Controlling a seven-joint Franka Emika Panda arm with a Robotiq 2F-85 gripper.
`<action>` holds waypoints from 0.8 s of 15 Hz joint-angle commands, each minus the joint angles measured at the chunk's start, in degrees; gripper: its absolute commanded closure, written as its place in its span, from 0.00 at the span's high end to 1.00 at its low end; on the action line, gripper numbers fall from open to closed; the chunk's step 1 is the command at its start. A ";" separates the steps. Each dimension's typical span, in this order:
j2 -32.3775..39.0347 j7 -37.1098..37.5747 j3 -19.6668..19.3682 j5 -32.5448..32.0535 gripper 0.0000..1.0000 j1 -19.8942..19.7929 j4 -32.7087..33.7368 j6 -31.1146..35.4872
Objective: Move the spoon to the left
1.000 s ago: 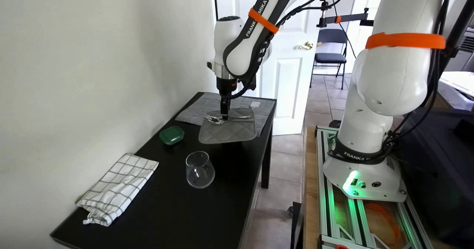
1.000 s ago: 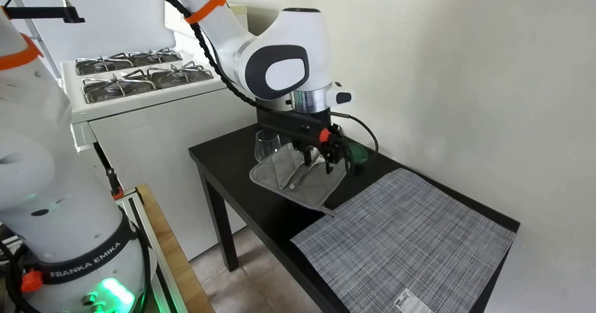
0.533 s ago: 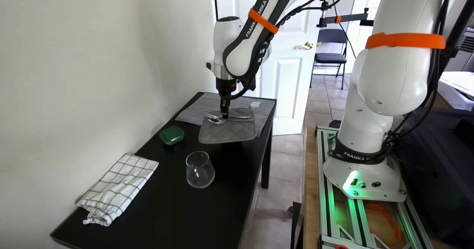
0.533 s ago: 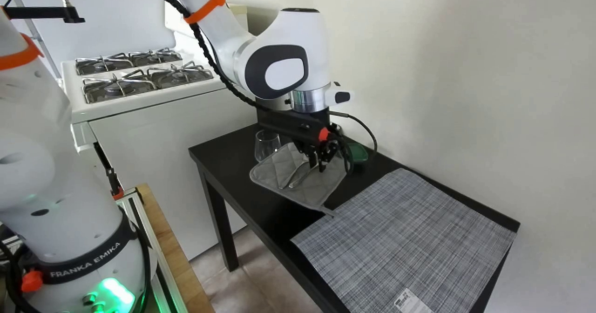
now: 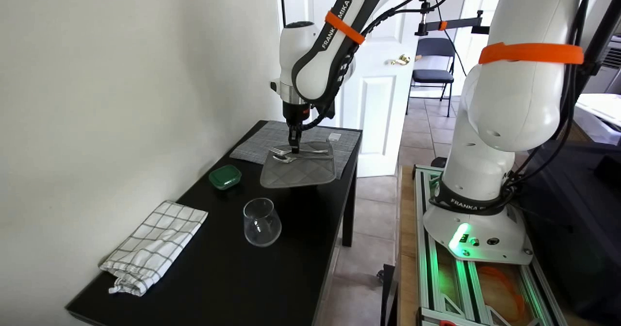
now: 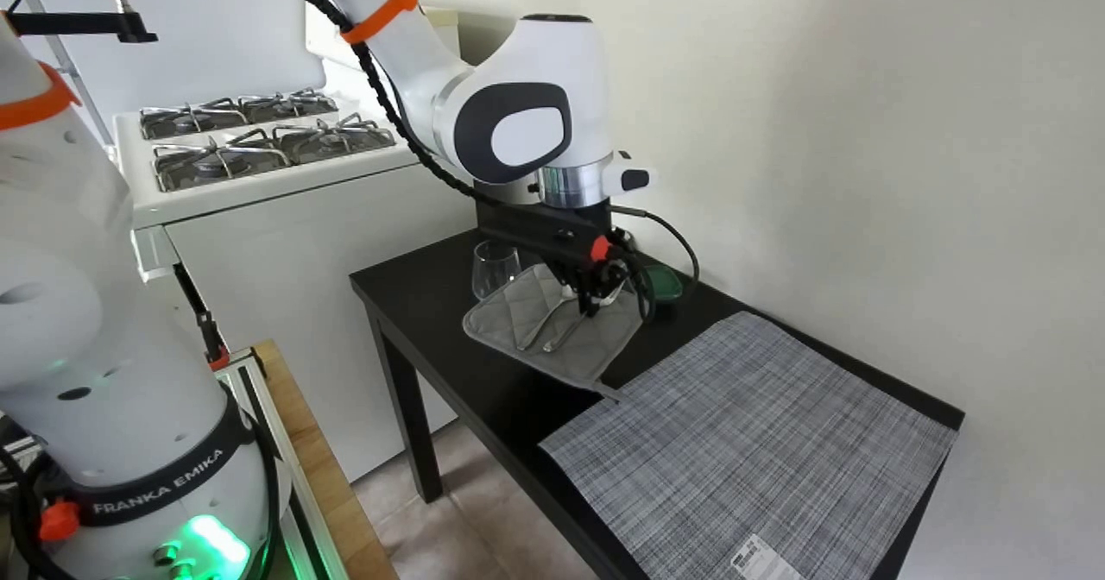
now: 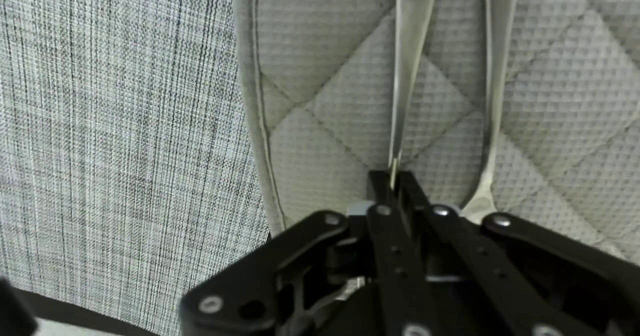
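Observation:
Two slim silvery pieces of cutlery lie side by side on a grey quilted pad. My gripper is shut on the left one in the wrist view, which I take for the spoon. Its handle runs out from between the fingertips, while its head is hidden there behind the gripper. In an exterior view my gripper points down over the pad, with the spoon reaching toward the lower left. The second piece of cutlery lies to the right in the wrist view, apart from the fingers.
A woven grey placemat adjoins the pad on the black table. A green container and a clear glass stand nearby. A folded checked cloth lies by the wall.
The jaws have come together from wide apart and now pinch the spoon. Its handle has shifted slightly away from the second piece of cutlery. The arm has hardly moved.

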 commanded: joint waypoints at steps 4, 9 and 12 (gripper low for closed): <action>-1.09 -0.20 0.47 0.48 0.02 -0.07 0.30 0.45; -4.61 -0.60 0.70 0.31 0.02 0.29 1.05 -1.48; -6.35 -0.50 0.84 0.08 0.02 0.67 1.07 -1.77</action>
